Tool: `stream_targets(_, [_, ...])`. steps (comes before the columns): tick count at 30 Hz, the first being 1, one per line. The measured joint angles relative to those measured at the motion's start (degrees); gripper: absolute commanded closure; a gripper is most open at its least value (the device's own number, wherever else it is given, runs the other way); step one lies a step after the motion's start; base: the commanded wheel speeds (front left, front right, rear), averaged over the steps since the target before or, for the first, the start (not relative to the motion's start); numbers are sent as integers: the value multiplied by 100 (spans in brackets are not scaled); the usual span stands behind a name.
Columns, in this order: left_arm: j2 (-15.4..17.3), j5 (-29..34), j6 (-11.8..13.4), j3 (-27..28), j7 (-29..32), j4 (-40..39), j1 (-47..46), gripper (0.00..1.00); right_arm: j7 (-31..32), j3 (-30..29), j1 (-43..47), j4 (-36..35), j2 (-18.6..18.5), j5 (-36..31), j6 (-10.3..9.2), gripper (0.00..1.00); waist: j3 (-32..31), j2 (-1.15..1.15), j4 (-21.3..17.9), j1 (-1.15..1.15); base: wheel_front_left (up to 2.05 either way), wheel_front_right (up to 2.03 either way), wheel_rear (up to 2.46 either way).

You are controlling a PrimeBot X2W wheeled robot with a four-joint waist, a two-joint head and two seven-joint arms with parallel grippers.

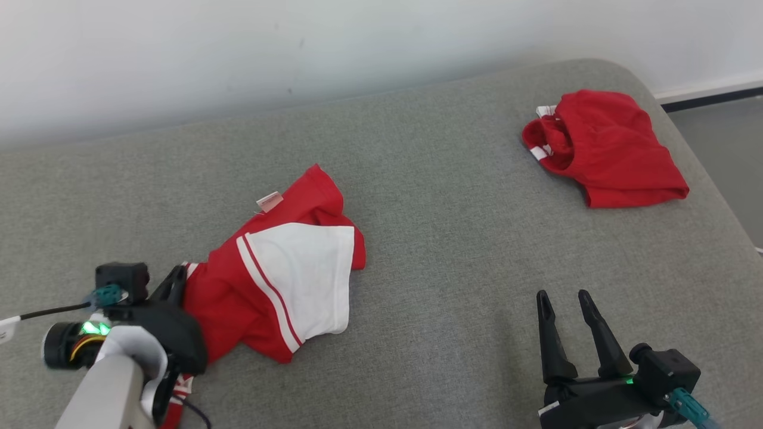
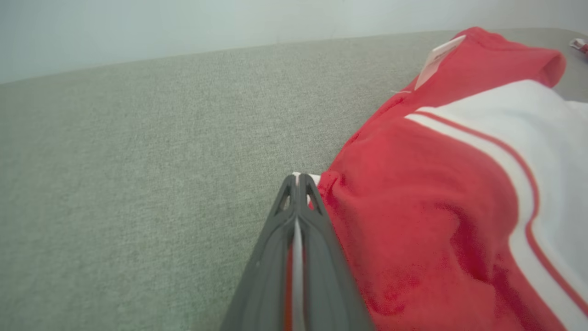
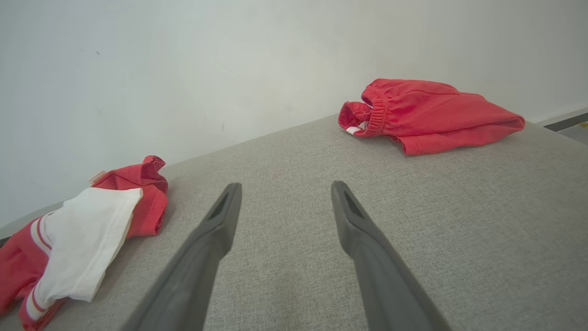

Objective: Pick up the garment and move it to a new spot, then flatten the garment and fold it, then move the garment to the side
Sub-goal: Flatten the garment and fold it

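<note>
The jersey [image 1: 280, 274] lies crumpled on the near left part of the grey pad [image 1: 441, 208], a white sleeve uppermost and its label [image 1: 269, 201] at the far edge. The left tool [image 1: 173, 281] is closed on the jersey's left edge. A strip of red and white cloth shows between its fingers [image 2: 317, 239], probably the striped trim. The right tool [image 1: 563, 296] is spread wide over bare pad at the near right, holding nothing. A plain red garment [image 1: 614, 152] lies at the far right corner, well apart.

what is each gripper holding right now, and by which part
The left gripper is shut on the garment, pinching its red-and-white trimmed edge between the fingers. The right gripper is open, holding nothing.
</note>
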Motion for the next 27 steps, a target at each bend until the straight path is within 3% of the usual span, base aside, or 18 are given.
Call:
stream_targets(6, [-237,-16,-1,-472,-320,-683,-279,100,-1,-63,129,3,0,-40,0,0,-144,0,140,0,0,0,0])
stream_targets(9, [-478,-153,-10,-804,-367,-1310,-467,100,0,-92,140,1,-1,-41,0,0,-203,0,244,0,0,0,0])
stream_targets(15, [-635,-212,-11,-1144,-324,-2279,-828,100,0,-90,207,4,2,-41,0,0,-279,0,433,0,0,0,0])
stream_targets(21, [-680,-363,38,-1039,-18,-3438,-1279,100,0,-100,213,11,1,-31,0,0,-372,0,606,0,0,0,0])
stream_targets(27, [-307,-659,405,-501,292,-4325,-920,100,-1,-127,216,-2,1,16,0,0,-354,-1,681,-1,0,0,0])
